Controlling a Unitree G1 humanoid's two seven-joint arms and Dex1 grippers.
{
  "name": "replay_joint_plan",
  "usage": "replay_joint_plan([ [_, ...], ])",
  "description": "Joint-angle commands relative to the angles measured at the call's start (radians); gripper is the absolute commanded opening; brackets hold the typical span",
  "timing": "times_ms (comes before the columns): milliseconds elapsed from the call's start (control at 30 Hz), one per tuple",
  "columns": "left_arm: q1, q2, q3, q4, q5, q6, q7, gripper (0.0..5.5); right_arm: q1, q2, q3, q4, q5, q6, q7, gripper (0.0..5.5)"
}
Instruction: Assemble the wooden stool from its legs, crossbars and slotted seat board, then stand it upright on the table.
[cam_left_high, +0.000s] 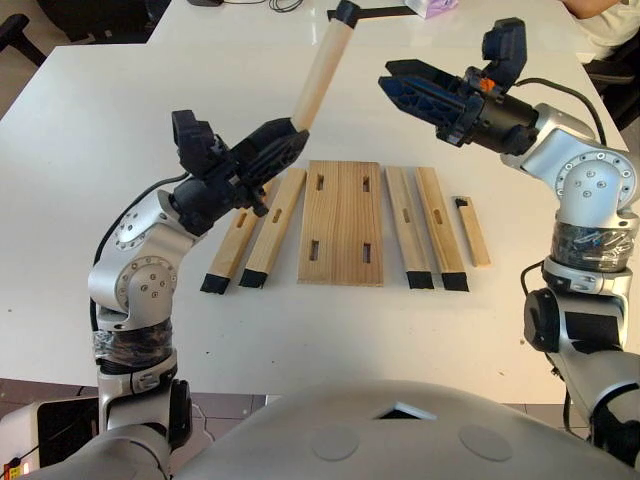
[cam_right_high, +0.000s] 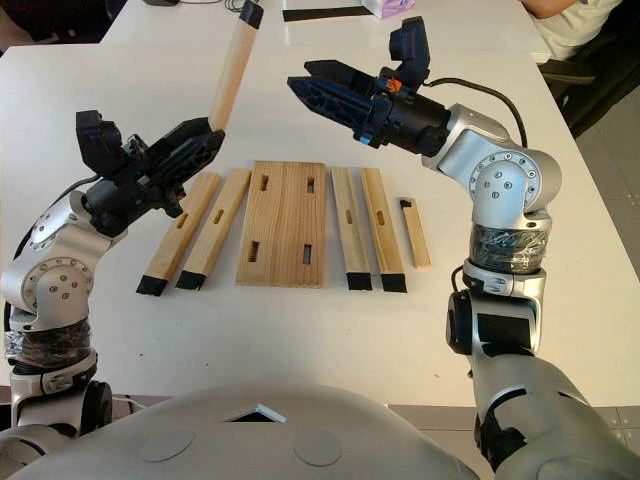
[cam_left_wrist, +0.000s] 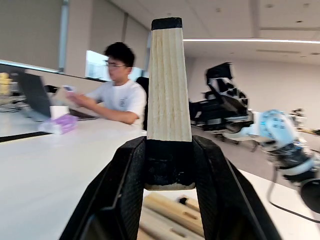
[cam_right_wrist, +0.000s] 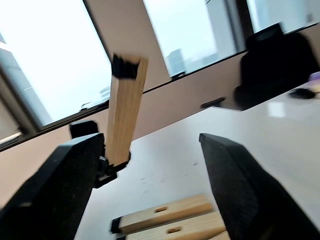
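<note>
Nothing is joined yet, as far as we can judge. The slotted seat board (cam_left_high: 342, 222) lies flat on the white table (cam_left_high: 120, 130), all four of its slots bare. Two slotted legs (cam_left_high: 258, 232) lie just left of the board and two more (cam_left_high: 425, 228) just right of it. A short stick (cam_left_high: 472, 230) lies to the right of the right pair.

The left gripper (cam_left_high: 285, 135) pinches one end of a black-capped wooden bar (cam_left_high: 322, 68), held tilted in the air above the board's far left corner. It is probably a crossbar, though we cannot be sure. The right gripper (cam_left_high: 386, 74) hangs above the board's far right corner, fingers spread and empty.

Every joint, and standing the stool up, remains to be done.
</note>
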Motion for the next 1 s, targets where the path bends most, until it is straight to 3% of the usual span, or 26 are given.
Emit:
replay_joint_plan([
  [33, 0.019, 0.006, -0.029, -0.038, -0.032, 0.022, -0.013, 1.33, 0.006, -0.019, 0.018, -0.063, 0.044, 0.039, 0.030, 3.52],
  [600, 0.075, 0.000, -0.091, -0.077, -0.073, 0.032, -0.023, 1.33, -0.028, 0.007, -0.003, -0.059, 0.148, 0.096, 0.001, 3.52],
  [1000, 0.091, 0.012, -0.093, -0.100, -0.099, 0.043, -0.021, 1.33, 0.006, 0.025, 0.001, -0.087, 0.193, 0.103, -0.055, 1.75],
])
